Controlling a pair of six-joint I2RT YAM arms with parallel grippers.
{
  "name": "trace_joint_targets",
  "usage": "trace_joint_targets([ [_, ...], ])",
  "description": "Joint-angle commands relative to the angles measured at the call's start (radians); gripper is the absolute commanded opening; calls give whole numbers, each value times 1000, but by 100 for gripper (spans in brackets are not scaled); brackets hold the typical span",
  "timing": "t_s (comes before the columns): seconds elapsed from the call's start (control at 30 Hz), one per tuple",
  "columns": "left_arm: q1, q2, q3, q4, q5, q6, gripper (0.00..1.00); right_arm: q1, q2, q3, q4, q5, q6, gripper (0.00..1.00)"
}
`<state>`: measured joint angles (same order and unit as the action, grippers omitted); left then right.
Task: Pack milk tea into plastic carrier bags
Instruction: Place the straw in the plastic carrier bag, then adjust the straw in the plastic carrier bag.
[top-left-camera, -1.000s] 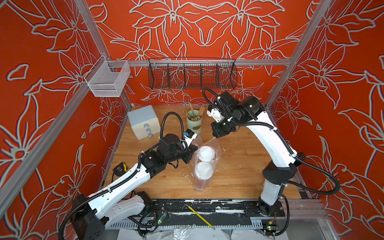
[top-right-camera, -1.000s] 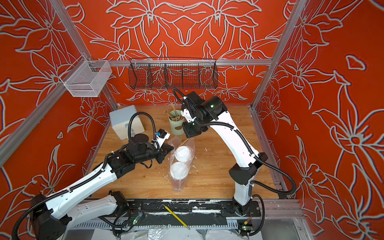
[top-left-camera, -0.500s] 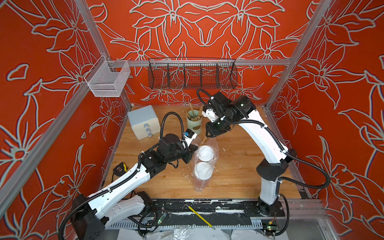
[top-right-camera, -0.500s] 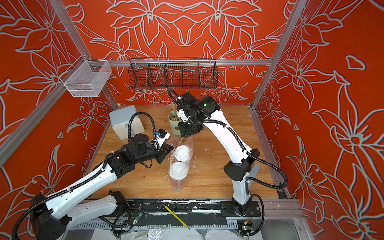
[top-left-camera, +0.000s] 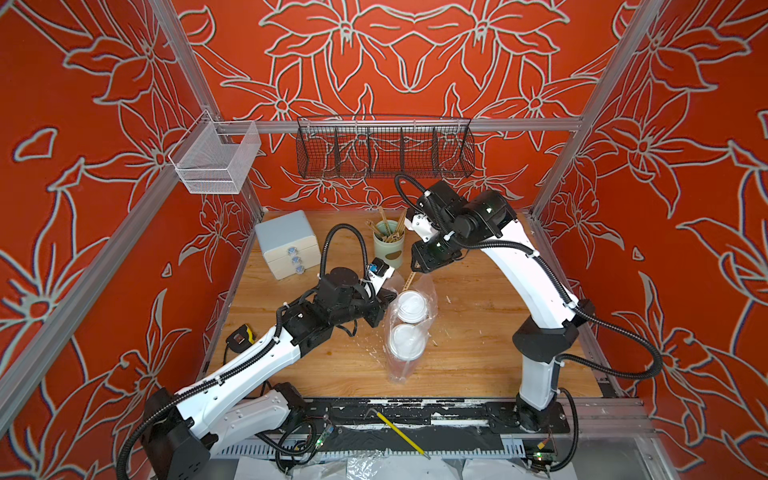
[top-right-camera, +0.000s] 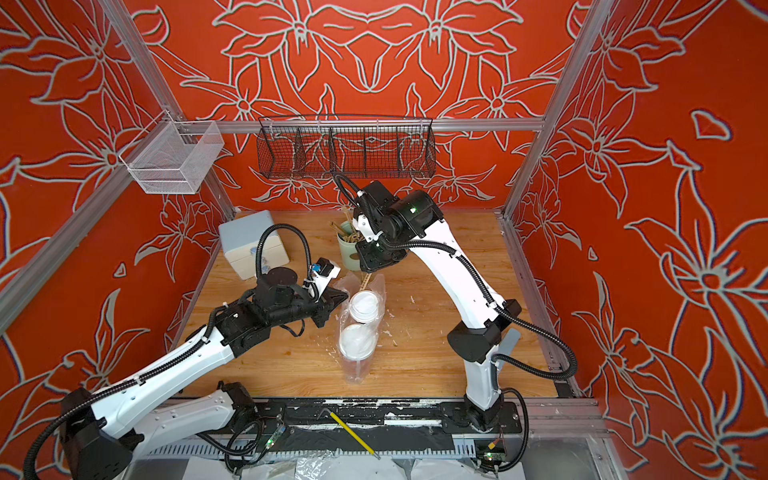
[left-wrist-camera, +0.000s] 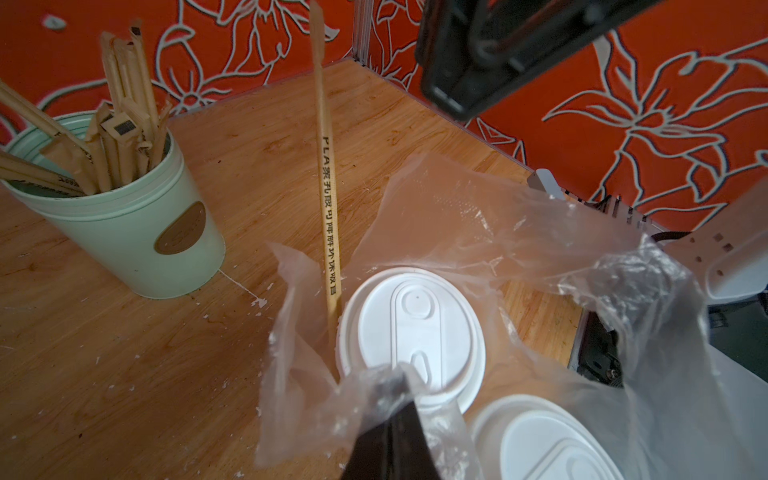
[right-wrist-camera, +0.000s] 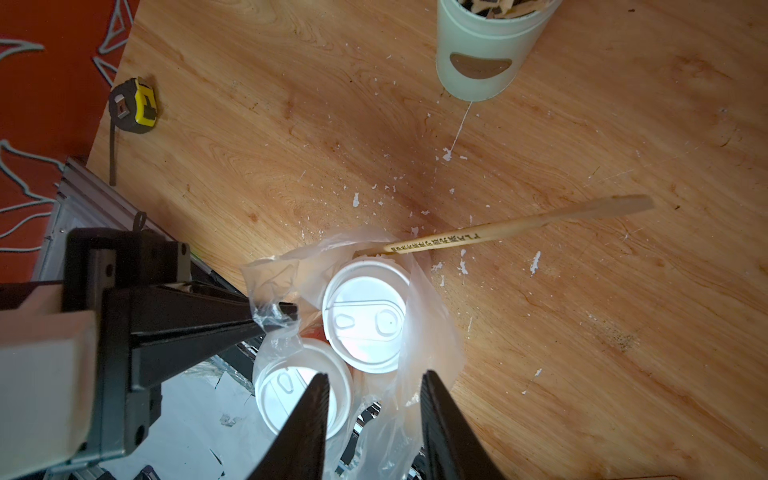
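We see the far cup (top-left-camera: 412, 306) and near cup (top-left-camera: 406, 341) standing upright, side by side, inside the bag (top-left-camera: 400, 371) in the middle of the table (top-left-camera: 478, 332). Our left gripper (right-wrist-camera: 284, 311) is pressed together, pinching the bag's rim beside the far cup. Our right gripper (right-wrist-camera: 372, 376) hangs above the cups, jaws spread and empty. A wrapped straw (left-wrist-camera: 328, 208) leans in the bag against the far cup, near the holder (left-wrist-camera: 124, 232).
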<state>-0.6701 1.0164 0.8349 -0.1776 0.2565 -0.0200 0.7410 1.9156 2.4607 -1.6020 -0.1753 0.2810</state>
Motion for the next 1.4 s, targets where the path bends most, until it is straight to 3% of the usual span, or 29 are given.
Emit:
trace_joint_targets([
  [0.0, -7, -21, -6, 16, 12, 4, 0, 4, -16, 13, -164, 69, 18, 40],
  [0.17, -7, -16, -10, 17, 14, 0, 0, -1, -119, -106, -61, 186, 82, 47],
  [0.47, -6, -21, -7, -11, 4, 3, 0, -42, -482, -728, 576, 188, 245, 57],
  [0.57, -6, -69, -19, -24, 0, 9, 0, -45, -524, -875, 773, 175, 273, 67],
  [0.8, -6, -104, -32, -7, 12, 5, 0, -53, -491, -917, 899, 202, 291, 82],
  [1.07, -6, -80, -34, -10, 19, 0, 0, -74, -479, -905, 913, 256, 288, 79],
  [1.37, -6, -78, -39, -5, 23, 0, 0, -90, -384, -900, 944, 182, 320, 78],
])
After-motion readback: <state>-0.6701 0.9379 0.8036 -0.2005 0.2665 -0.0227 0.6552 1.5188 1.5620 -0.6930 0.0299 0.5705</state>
